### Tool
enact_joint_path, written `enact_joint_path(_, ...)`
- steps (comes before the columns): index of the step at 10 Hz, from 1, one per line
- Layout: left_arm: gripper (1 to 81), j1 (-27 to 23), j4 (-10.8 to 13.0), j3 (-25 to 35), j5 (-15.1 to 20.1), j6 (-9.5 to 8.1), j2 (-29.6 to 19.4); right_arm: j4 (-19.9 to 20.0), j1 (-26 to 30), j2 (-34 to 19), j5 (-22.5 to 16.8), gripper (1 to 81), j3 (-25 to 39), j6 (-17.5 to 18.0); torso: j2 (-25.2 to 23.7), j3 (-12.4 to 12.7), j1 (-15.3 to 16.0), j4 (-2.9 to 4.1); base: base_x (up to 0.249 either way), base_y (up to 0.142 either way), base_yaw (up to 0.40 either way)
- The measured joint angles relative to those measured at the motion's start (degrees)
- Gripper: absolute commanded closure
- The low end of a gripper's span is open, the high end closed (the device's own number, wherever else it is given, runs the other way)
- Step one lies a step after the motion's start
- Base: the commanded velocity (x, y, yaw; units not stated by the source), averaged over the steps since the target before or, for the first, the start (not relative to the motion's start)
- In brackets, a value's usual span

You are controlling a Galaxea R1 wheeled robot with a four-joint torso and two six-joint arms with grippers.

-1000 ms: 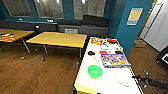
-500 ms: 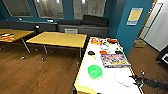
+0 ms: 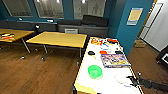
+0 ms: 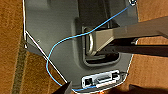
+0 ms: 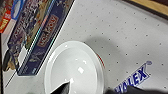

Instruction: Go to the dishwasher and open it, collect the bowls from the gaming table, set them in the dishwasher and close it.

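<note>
Office break room: yellow tables (image 3: 58, 39), board game (image 3: 115, 60).

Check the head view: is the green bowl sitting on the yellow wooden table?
No, the green bowl rests on the white table, near the board game box, with the yellow table standing apart.

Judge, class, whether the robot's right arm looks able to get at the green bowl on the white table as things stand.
Probably yes. The right gripper hangs over the white table's near end by a white dish, and the green bowl sits beside it with bare tabletop between them. The board game box lies farther back.
</note>
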Motion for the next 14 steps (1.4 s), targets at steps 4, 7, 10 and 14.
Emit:
enact_joint_path(4, 1.0, 0.0, 0.0, -0.02, 0.0, 0.0, 0.01, 0.44, -2.67, 2.23, 0.23, 1.0, -3.74, 1.32, 0.0, 0.0, 0.0, 0.0, 0.0, 0.0, 0.0)
enact_joint_path(7, 1.0, 0.0, -0.02, -0.02, 0.05, -0.01, 0.04, 0.45, -3.3, 4.3, 0.55, 1.0, -6.14, 1.85, 0.0, 0.0, 0.0, 0.0, 0.0, 0.0, 0.0)
enact_joint_path(10, 1.0, 0.0, 0.0, -0.1, 0.41, -0.01, 0.01, 0.45, -3.3, 6.79, 0.5, 1.0, -8.16, 1.88, 0.0, 0.0, 0.0, 0.0, 0.0, 0.0, 0.0)
enact_joint_path(14, 1.0, 0.0, -0.02, -0.3, 0.66, -0.01, 0.01, 0.44, -3.0, 10.45, 0.59, 81.1, -11.41, 1.84, 0.0, -0.02, 0.02, 0.0, 0.0, 0.0, 0.0)
